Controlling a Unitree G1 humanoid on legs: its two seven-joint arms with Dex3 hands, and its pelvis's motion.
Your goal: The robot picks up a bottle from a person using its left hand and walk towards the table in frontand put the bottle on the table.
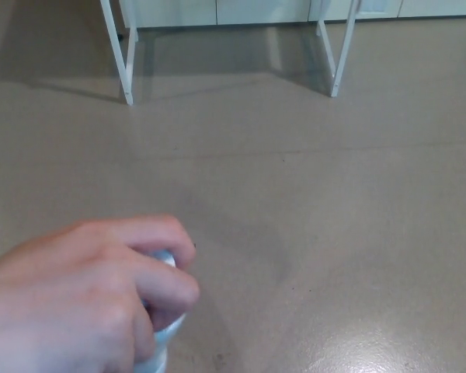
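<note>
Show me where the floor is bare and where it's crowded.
The floor is bare across the middle and right, from the white table legs at the top down to the lower edge; the gap between the legs is open too. Crowded only at lower left, where a person's hand grips the bottle.

Person's hand (70, 299) grips pale-blue bottle (165, 334) over floor (334, 217); white table legs (128, 58) beyond

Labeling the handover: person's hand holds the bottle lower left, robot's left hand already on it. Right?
No. The head view shows no robot hand at all; only the person's hand holds the pale blue bottle, lower left.
</note>
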